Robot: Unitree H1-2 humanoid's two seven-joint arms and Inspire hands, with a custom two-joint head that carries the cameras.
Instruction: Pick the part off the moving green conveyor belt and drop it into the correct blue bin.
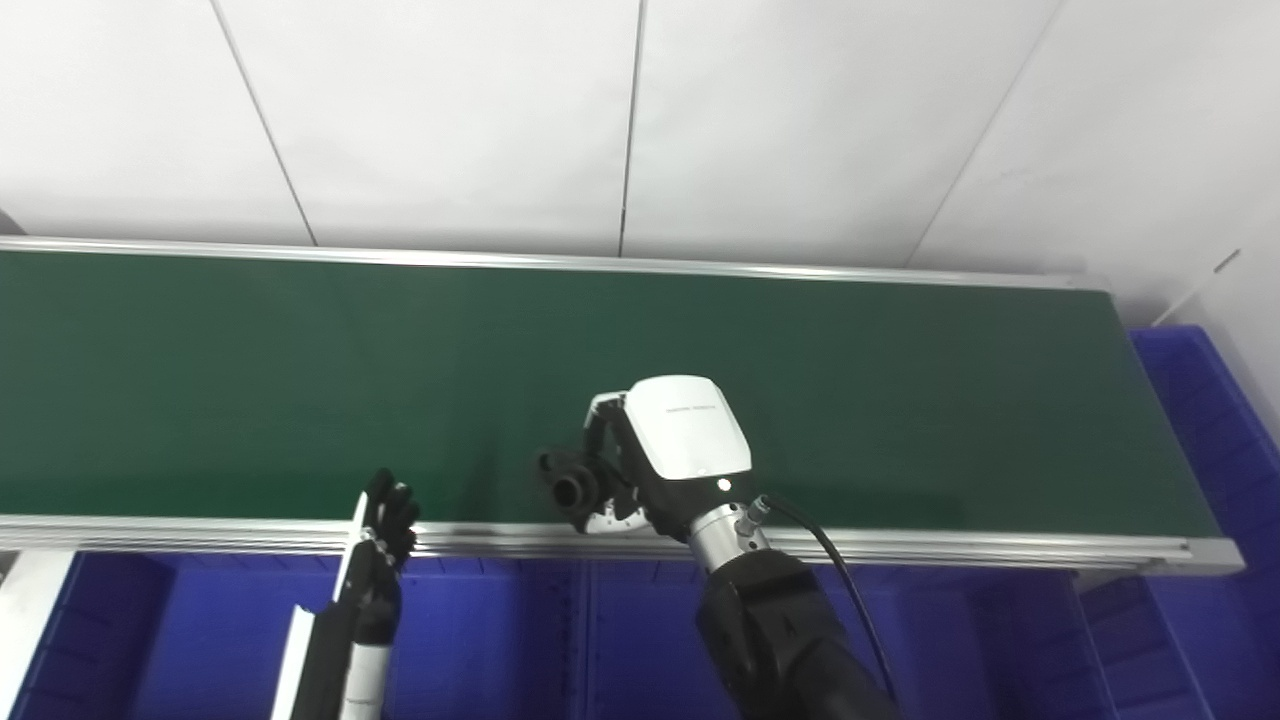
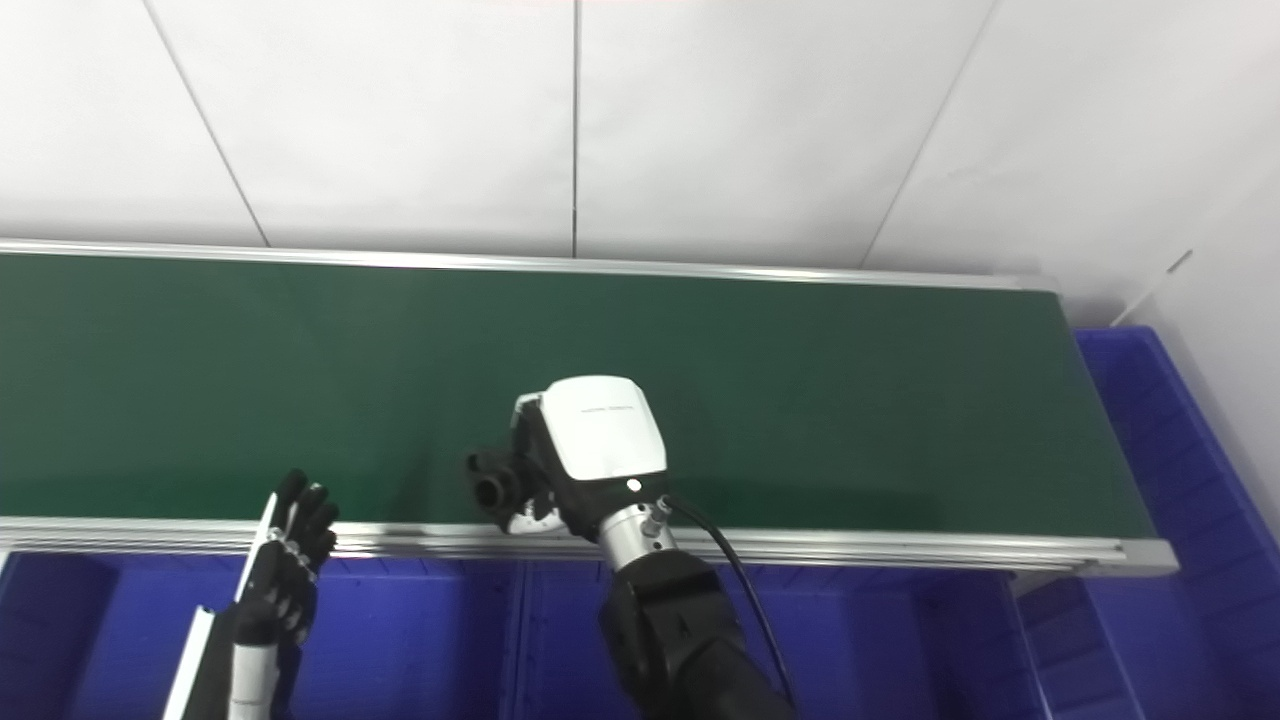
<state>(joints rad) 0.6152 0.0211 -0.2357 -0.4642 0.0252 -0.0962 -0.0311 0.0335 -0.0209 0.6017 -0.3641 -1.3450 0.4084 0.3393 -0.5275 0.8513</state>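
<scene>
White wall panels fill the top of both views, and below them the green belt (image 1: 800,400) runs left to right w/ blue bins (image 1: 480,630) lined up under its near rail (image 1: 950,545); another blue bin (image 1: 1220,440) sits off the belt's right end at about 3 o'clock. Your right hand (image 1: 640,455) is at the near edge of the belt, roughly 6 o'clock from belt centre, w/ fingers curled around a small black part (image 1: 572,487) that shows a round opening facing left. The part pokes out at 9 o'clock from the hand, and it looks clamped, not just touched, though you can't tell from these views whether it's lifted clear of the belt or resting on it. Your left hand (image 1: 385,530) stands upright at about 8 o'clock, well apart from the part, fingers straight and spread a little, holding nothing. No other part shows on the belt. You're likely at the pick-to-carry step: grasp made, drop not yet done. Next move calls for you to bring the right hand back over the near rail toward 6 o'clock and let go above a bin. Which bin is correct you can't judge here, since no labels or contents show. Watch the rail as you pull back; the part sits low and close to it.
</scene>
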